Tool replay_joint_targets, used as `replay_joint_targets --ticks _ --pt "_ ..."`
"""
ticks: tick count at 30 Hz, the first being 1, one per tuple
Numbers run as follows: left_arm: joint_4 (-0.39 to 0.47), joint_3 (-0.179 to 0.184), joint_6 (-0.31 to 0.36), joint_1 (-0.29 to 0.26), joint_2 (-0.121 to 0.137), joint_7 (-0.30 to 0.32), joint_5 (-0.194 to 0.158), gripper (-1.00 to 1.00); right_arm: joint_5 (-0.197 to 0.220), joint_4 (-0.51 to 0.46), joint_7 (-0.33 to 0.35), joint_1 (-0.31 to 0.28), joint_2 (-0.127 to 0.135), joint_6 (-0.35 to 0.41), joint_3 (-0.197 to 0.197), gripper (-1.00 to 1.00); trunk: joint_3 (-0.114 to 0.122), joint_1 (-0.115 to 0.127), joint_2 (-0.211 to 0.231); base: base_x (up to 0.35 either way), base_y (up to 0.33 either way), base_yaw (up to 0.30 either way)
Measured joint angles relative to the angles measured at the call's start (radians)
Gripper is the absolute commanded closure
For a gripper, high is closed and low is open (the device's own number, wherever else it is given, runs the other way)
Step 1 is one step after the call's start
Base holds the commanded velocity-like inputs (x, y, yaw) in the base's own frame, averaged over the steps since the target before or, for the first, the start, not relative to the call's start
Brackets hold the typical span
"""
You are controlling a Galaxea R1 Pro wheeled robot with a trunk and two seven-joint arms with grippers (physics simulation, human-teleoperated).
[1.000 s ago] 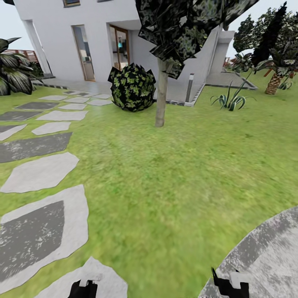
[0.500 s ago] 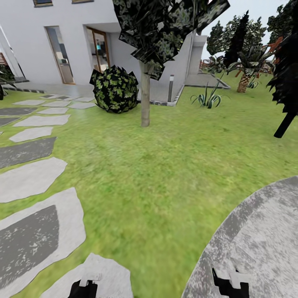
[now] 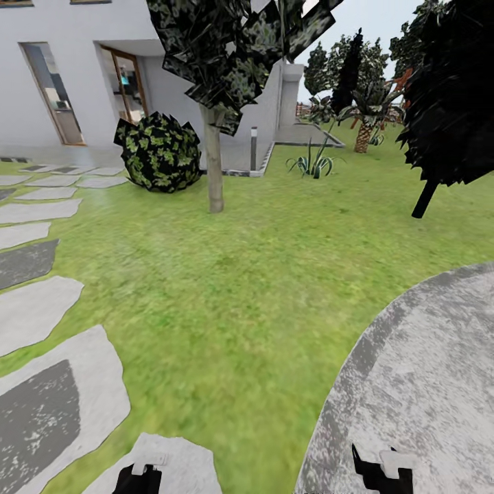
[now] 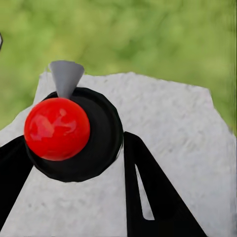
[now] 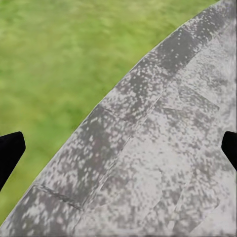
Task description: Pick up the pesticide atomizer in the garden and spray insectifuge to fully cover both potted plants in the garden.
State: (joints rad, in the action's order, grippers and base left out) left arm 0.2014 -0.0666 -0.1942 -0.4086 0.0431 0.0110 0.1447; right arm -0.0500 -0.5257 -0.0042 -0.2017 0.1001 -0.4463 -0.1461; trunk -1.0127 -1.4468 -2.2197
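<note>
Black and red sit closest to you: in the left wrist view the pesticide atomizer (image 4: pixel 74 133) stands between the two dark fingers (image 4: pixel 153 197) of your left gripper (image 4: pixel 74 163), its round red top beside a small grey nozzle cone, and the fingers press against both sides of the dark bottle body. Under it lies a pale stepping stone (image 4: pixel 168 123), with blurred grass beyond.

Your right gripper (image 5: pixel 118 148) has its fingers spread wide, just two black tips at opposite edges of the right wrist view, with nothing between them. Below it runs the curved edge of the grey stone patio (image 5: pixel 163 163), mottled light and dark, meeting the grass (image 5: pixel 54 59).

From the head view, your left gripper (image 3: pixel 137 479) and right gripper (image 3: pixel 381 475) show as dark shapes at the lower edge, the left over a stepping stone (image 3: pixel 161 460), the right over the patio (image 3: pixel 425 370). More stepping stones (image 3: pixel 41 405) trail away on your left across the garden (image 3: pixel 261 274).

Farther off, a thin-trunked tree (image 3: pixel 214 165) stands in the lawn with a round dark bush (image 3: pixel 159 152) just beside it. A grey post (image 3: pixel 253 147) and a striped spiky plant (image 3: pixel 312 163) lie behind, a dark conifer (image 3: pixel 446 103) leans at the right, and the white house (image 3: pixel 75 62) with its doors closes the far left.
</note>
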Motion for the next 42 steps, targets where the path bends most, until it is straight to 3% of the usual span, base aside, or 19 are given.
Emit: replay_joint_targets --ticks 42 --pt "-0.001 0.000 0.000 0.001 -0.003 0.000 0.000 1.00 0.000 0.000 0.000 0.000 0.000 0.000 0.000 -1.00 0.034 0.000 0.000 0.000 0.000 -0.272"
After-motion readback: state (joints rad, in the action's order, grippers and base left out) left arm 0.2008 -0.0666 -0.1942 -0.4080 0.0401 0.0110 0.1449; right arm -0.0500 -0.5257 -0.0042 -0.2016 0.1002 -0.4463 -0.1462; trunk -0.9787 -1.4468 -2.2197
